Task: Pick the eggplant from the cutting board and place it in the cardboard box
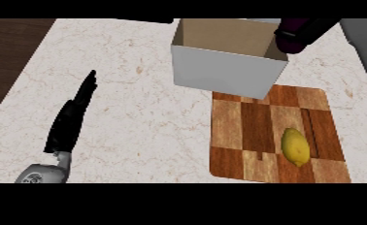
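Head view: marbled counter (136, 73) bears cutting board (247, 136) and cardboard box (222, 69).

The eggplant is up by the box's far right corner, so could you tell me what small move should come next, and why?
Probably carry the eggplant a little leftward over the cardboard box's opening, then release. The right hand holds it at the box's right rim, not yet clearly above the inside. The lemon stays on the cutting board.

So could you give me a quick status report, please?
Left hand open, resting at left. Right hand shut on eggplant at cardboard box rim. Lemon on cutting board.
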